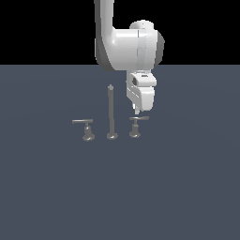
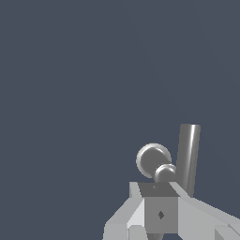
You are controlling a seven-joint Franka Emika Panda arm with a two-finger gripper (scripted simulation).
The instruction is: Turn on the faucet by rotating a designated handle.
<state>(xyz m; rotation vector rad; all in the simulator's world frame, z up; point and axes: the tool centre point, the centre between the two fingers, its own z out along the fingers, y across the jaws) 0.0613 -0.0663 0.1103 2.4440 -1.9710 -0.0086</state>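
The arm was in the approach step. The gripper (image 1: pixel 137 111) hung just above the handle (image 1: pixel 136 123), the one with the short, slightly slanted lever, and in the exterior view its tip seemed close to the lever or perhaps touching it; I could not decide which. Whether the fingers were apart or together could not be told: the exterior view showed only a narrow tip under the white hand, and in the wrist view the gripper (image 2: pixel 157 232) body covered that part.

The faucet (image 1: pixel 111 115) stood as three grey pieces in a row on the flat dark floor (image 1: pixel 187 187), near its middle and well away from every edge that showed. The target handle was the piece at the exterior view's right end of the row. The tall thin post (image 1: pixel 111 112) stood just beside it, in the middle, and the other handle (image 1: pixel 84 127) with the longer flat bar was at the exterior view's left end.

In my judgement the next move called for a small descent to the level of the lever, then a sideways push against it near its free end, so it turns around its base.

The open room lay on the side of the handle away from the post. Toward the post the room was tight, so a sweep in that direction could strike it.
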